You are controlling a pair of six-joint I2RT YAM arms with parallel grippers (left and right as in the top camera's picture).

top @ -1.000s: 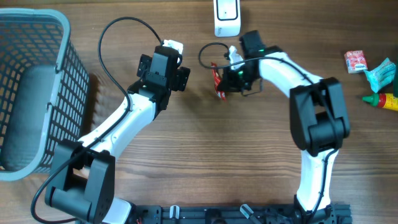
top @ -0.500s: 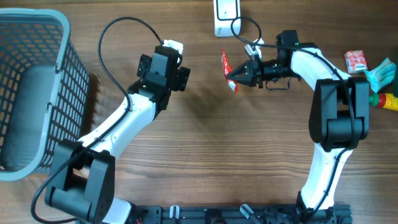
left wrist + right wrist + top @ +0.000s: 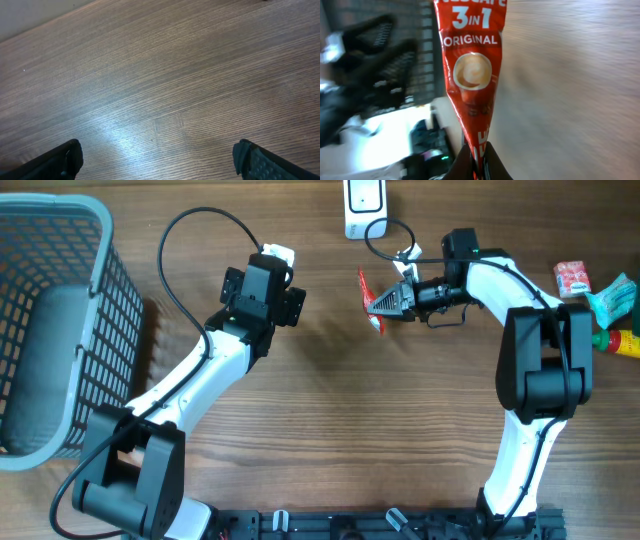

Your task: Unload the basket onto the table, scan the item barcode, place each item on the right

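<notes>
A red coffee sachet marked "3 in 1 Original" is pinched at one end by my right gripper, which is shut on it. It hangs above the table, below a white scanner-like device at the back edge. In the right wrist view the sachet stretches away from the gripper, printed front towards the camera. No barcode shows. My left gripper hovers left of the sachet. Its fingers stand wide open over bare wood.
A grey mesh basket fills the left side. At the far right lie a red-and-white packet, a teal packet and a yellow bottle with a green cap. Cables loop near both wrists.
My right arm has swung out to the right and turned, carrying the sachet up toward the white device; over the last half second it only shifted slightly. The left arm stayed still.
</notes>
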